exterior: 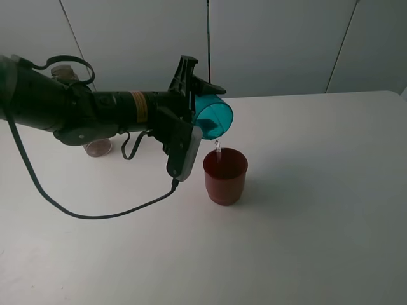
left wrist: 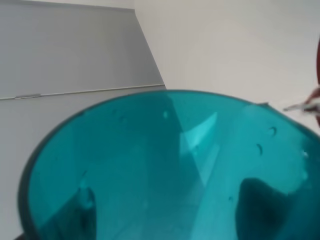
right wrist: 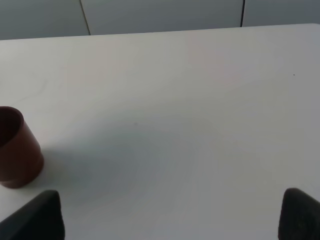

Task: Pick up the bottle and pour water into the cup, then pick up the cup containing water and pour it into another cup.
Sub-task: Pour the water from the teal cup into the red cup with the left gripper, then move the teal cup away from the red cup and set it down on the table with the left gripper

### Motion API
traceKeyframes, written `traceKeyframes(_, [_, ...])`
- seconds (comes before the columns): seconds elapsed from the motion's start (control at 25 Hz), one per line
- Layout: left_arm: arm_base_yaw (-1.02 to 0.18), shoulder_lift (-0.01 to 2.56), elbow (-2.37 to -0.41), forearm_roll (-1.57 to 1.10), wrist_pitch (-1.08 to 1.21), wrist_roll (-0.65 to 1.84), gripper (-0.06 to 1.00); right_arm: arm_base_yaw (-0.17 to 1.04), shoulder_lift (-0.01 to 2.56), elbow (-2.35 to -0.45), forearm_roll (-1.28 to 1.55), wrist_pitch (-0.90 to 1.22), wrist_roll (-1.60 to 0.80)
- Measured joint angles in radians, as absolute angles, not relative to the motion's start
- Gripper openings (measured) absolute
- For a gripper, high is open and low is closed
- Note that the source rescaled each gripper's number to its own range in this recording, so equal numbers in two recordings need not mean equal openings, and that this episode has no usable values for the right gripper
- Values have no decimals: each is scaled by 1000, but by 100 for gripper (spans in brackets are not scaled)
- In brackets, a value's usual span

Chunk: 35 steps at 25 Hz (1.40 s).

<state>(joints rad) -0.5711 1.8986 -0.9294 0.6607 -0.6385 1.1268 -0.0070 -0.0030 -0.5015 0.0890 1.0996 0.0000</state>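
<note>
At the far left of the exterior high view, the bottle [exterior: 96,143] stands on the white table [exterior: 305,210] behind the left arm, mostly hidden by it, so only its neck above the arm and its base below show. The black left arm reaches across toward the middle, and the left gripper [exterior: 198,119] is closed around the teal cup [exterior: 213,115], holding it tipped nearly on its side with its mouth facing right and down. A thin stream of water [exterior: 217,147] falls from its lip into the dark red cup [exterior: 224,176], which stands upright on the table just below. In the left wrist view the teal cup [left wrist: 170,170] fills most of the picture, droplets clinging to its wall. In the right wrist view the right gripper [right wrist: 170,220] has its dark fingertips [right wrist: 40,217] spread wide apart with nothing between them, and the red cup [right wrist: 17,150] stands at one side.
</note>
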Motion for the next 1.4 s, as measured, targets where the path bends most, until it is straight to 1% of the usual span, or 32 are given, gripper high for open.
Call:
traceKeyframes(0.32, [-589,1909,-929,625,-646,1260,1,-7,-3,-501,89,1100,0])
traceKeyframes(0.56, [-590,1909,-930,617,-654,1298,1,-7,-3,-501,89,1100,0])
traceKeyframes(0.76, [-590,1914,-932,578,-663,1376,1,-7,-3,-501,89,1100,0])
traceKeyframes(1.4, [-590,1920,-932,568,-682,1447,1,-7,-3,-501,89,1100,0])
